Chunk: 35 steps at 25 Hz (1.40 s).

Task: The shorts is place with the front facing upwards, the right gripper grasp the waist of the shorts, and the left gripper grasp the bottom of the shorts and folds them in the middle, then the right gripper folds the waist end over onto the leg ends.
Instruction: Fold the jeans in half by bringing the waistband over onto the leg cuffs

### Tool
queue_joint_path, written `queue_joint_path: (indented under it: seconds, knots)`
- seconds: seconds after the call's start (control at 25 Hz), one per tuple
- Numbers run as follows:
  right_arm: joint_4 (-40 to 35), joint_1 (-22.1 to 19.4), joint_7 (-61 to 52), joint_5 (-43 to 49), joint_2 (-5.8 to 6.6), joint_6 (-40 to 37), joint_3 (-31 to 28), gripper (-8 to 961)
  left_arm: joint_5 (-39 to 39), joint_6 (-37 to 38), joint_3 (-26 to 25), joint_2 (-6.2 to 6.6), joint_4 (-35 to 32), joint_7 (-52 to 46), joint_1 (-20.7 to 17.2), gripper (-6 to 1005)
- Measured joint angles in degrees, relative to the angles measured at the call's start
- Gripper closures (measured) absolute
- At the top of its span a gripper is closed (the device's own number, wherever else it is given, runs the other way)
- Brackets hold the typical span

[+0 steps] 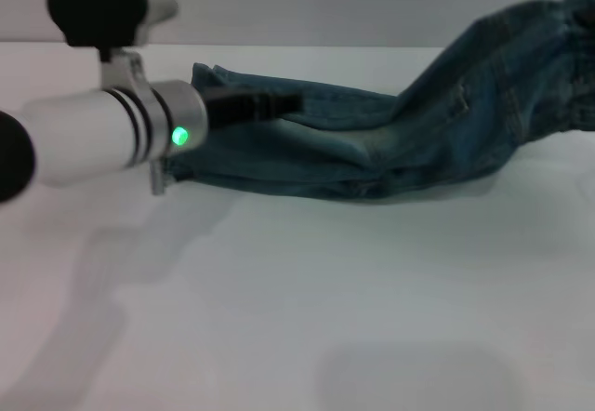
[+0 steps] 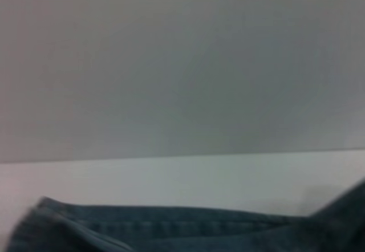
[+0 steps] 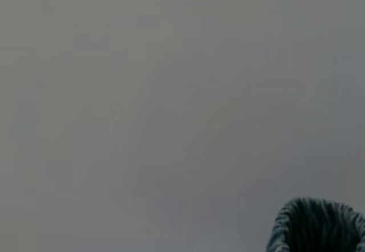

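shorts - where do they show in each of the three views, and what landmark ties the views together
Head view: the shorts stretch from behind the left pincer across to the upper right edge, where the waist end rises off the white table.
Left wrist view: the shorts run along the bottom edge, on the table.
Right wrist view: only the ruffled waist shows, in the lower right corner.
Shared landmark: the denim itself.

The shorts point(image 1: 437, 123) run off the head view's right edge, hiding the waist point(image 3: 316, 226) and whatever lifts it. The left gripper point(image 1: 279, 104) tips blur against denim.
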<state>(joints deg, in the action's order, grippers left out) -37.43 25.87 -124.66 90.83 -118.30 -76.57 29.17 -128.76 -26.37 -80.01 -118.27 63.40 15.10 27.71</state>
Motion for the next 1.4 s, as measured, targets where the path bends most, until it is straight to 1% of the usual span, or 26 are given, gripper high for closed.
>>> queue_joint_path:
  seconds: [0.12,0.36,0.64,0.84,0.96,1.08,1.24,1.32,1.4]
  knots:
    - [-2.8,2.0,-2.3,0.1,0.08,-0.1,2.5,897,2.4,3.8,4.3,-0.11,-2.1,0.1,0.7,197]
    - [-4.5,6.9,-5.4,0.2,0.98,0.4,6.3,897,7.6,9.1,11.7,-0.21,-4.9,0.1,2.1,197]
    - [-4.1,12.7,-7.1,2.3,2.13,4.3,10.9,898,11.5,11.1,17.5,-0.33,-5.2,0.1,3.2,197]
    - [-2.6,16.3,-7.3,4.5,2.91,5.8,11.9,897,13.7,11.8,19.9,-0.38,-5.2,0.1,3.6,197]
    - [-1.6,17.5,-7.3,5.0,3.13,5.9,12.6,897,14.2,11.9,20.8,-0.46,-5.0,0.1,4.0,197]
    - [-1.5,17.6,-7.3,5.1,3.14,6.0,13.5,897,15.8,12.7,22.7,-0.55,-5.0,0.1,5.1,197]
    - [-1.5,17.7,-7.3,5.2,2.87,6.0,15.3,898,16.8,13.7,24.3,-0.55,-5.3,0.1,6.0,197]
    - [-1.5,17.4,-7.2,5.2,2.68,6.0,15.7,898,16.8,13.8,24.2,-0.52,-5.2,0.1,5.9,197]
    - [-1.5,17.0,-7.1,5.2,2.53,5.7,15.7,898,16.5,13.8,23.5,-0.07,-3.8,0.2,4.2,197]
